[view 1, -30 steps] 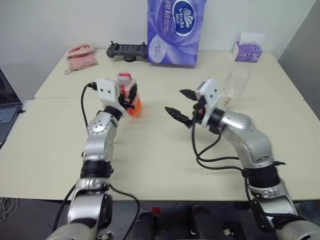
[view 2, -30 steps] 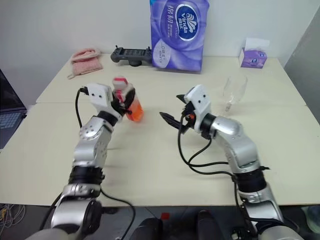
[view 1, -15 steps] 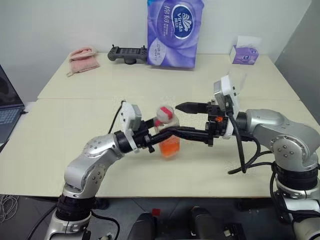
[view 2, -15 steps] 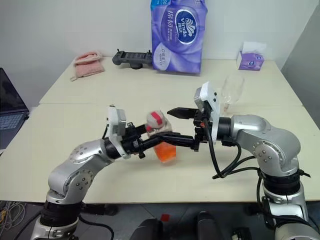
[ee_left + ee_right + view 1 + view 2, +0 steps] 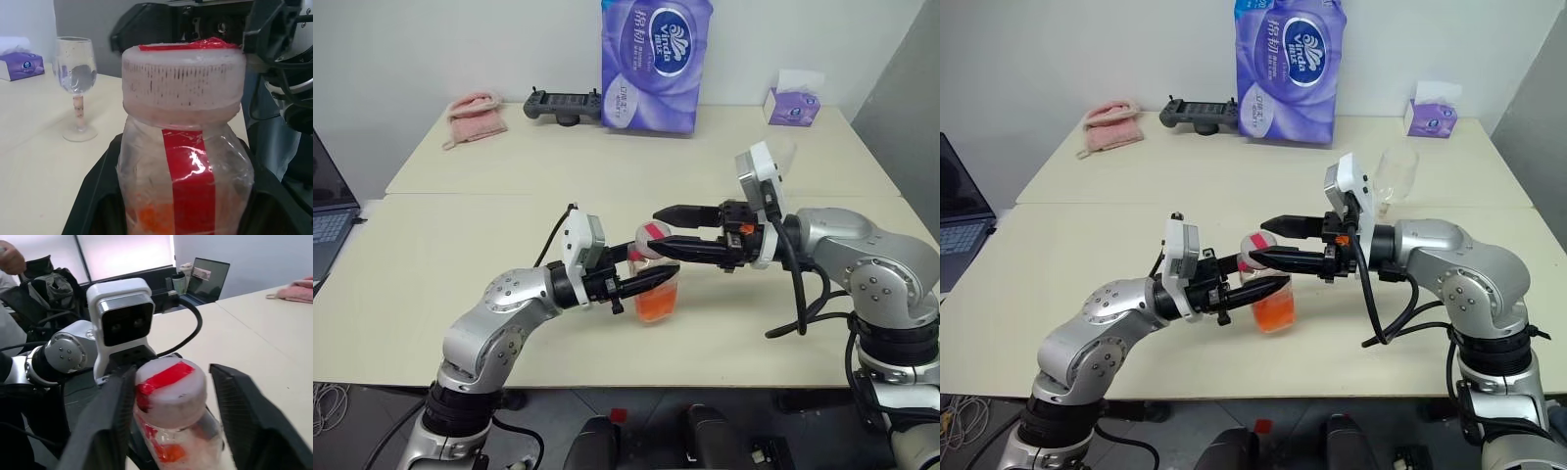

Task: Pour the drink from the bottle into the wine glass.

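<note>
Cream bench (image 5: 460,294) carrying everything, with a seam running across its middle. At the far edge, upright: big purple tissue-paper pack (image 5: 654,61); beside it toward the far left corner, black game controller (image 5: 562,102) and folded pink cloth (image 5: 473,115); near the far right corner, small purple tissue box (image 5: 794,103). Laptop (image 5: 327,208) off the left edge.

Left tool (image 5: 651,281) pointing right across the bench's near half, clamped shut on the bottle (image 5: 655,284), black fingers (image 5: 93,196) pressed to either side of its body. Bottle upright, held over the near middle of the bench, orange-red drink (image 5: 657,304) in its lower part, red-white band (image 5: 188,181) below the neck, white cap (image 5: 651,238) with a strip of red tape on.

Compared with a second ago: bottle brought from the left of centre, near the seam, back toward the near edge and to the middle; against half a second ago, barely shifted.

Right tool (image 5: 668,227) pointing left, meeting the bottle at the top. Earlier spread wide and apart from the bottle; now fingers (image 5: 244,421) narrowed about the cap, one at each side, partly open, a gap showing at the far side, contact not certain.

Wine glass (image 5: 1396,176) standing right of centre, past the seam, behind the right arm, empty, unmoved.
</note>
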Robot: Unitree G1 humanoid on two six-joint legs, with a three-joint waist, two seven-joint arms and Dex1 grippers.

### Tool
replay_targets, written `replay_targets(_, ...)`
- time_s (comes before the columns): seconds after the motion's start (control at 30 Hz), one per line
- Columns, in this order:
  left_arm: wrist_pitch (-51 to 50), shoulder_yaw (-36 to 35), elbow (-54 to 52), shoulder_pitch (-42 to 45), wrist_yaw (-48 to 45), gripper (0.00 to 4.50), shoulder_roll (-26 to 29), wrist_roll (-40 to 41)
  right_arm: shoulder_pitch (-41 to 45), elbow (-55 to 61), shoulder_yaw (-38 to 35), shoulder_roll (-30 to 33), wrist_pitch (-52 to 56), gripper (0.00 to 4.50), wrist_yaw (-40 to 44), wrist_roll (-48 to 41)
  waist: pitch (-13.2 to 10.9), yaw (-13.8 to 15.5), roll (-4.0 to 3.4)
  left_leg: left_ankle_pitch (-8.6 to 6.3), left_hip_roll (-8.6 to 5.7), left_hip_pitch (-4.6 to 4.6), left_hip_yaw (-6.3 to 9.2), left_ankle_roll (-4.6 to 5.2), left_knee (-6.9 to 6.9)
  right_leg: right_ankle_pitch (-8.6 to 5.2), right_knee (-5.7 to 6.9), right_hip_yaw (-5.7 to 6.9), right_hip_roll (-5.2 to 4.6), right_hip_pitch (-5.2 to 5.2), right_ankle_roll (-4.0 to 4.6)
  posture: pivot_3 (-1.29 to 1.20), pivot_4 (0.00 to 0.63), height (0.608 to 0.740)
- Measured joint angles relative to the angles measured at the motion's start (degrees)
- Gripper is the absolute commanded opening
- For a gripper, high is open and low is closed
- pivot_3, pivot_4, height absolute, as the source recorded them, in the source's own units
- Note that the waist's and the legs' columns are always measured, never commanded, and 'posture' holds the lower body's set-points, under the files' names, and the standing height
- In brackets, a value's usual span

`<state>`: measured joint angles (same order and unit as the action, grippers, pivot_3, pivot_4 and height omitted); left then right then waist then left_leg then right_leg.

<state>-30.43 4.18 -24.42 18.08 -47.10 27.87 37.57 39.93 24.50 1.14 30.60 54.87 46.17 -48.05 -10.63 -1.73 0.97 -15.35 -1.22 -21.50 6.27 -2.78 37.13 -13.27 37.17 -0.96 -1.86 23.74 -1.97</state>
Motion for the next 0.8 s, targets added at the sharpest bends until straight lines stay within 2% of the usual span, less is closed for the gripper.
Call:
replay_targets(0.17, -0.2, 0.1, 0.7, 0.0, -0.2, 1.9, 0.4, -0.5, 0.0, 0.1, 1.0, 0.5, -1.2, 0.01, 0.0, 1.0, 0.0, 0.0, 0.0, 0.0, 0.0, -0.01, 0.0, 0.0, -0.01, 0.01, -0.02, 0.0, -0.01, 0.01, 0.01, 0.0, 0.15, 0.74)
replay_targets(0.37, 0.8, 0.2, 2.5, 1.5, -0.4, 1.9, 0.0, -2.7, 0.3, -0.1, 1.4, 0.3, -2.0, 0.0, -2.9, 3.2, 0.0, 0.0, 0.0, 0.0, -0.01, -0.02, -0.01, 0.0, 0.0, 0.01, -0.02, -0.01, -0.02, 0.01, 0.02, 0.0, 0.15, 0.74)
replay_targets(0.53, 4.4, 0.1, 5.4, 3.6, 0.2, 1.9, -1.6, -5.1, 0.6, 0.8, 0.1, -3.7, -1.5, 0.0, -10.3, 3.9, 0.0, 0.0, 0.0, 0.0, 0.0, -0.04, 0.02, -0.01, -0.04, 0.14, -0.02, 0.0, -0.02, 0.04, 0.24, 0.0, 0.15, 0.74)
replay_targets(0.63, 4.9, 0.1, 5.5, 3.9, -0.1, 1.9, -1.8, -5.1, 0.4, 1.2, -1.2, -4.2, -0.3, 0.56, -11.5, 1.5, 0.0, 0.0, 0.0, 0.0, -0.03, -0.16, 0.02, -0.01, -0.04, 0.15, -0.04, 0.01, -0.07, 0.12, 0.24, 0.0, 0.15, 0.74)
replay_targets(0.8, 6.2, 0.1, 6.8, 4.8, -1.0, 1.9, -1.9, -5.4, 0.2, 1.3, -3.5, -3.6, 1.5, 2.19, -10.9, -4.0, 0.0, 0.0, 0.0, 0.0, -0.05, -0.25, 0.0, -0.01, -0.03, 0.16, -0.01, 0.01, -0.08, 0.23, 0.23, 0.0, 0.15, 0.74)
